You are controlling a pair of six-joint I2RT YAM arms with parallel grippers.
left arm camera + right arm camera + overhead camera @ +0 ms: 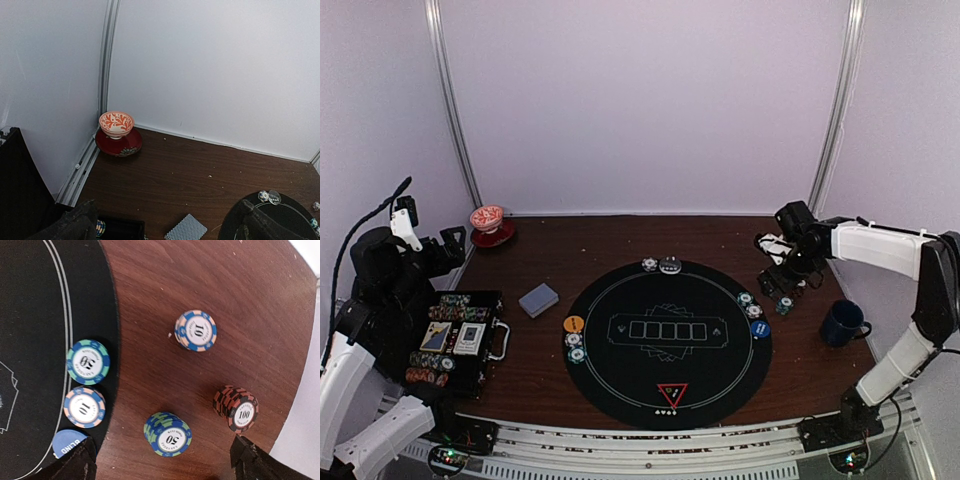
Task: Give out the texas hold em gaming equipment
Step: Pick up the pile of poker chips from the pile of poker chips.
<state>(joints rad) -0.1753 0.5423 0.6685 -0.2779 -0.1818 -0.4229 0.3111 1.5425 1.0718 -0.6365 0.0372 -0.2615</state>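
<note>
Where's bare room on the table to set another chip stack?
Widest: bare wood along the back wall, between the red-and-white cup and the right hand. Also the mat centre. Crowded: the mat right rim and the wood beside it, with chip stacks up to the mug.

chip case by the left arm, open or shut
Open: the case shows rows of chips and card boxes inside, seen from above.

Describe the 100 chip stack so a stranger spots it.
Find the round black mat; off its right edge, three chip stacks stand on bare wood. The red-and-black stack, farthest from the mat, is marked 100; its neighbours are blue-edged.
</note>
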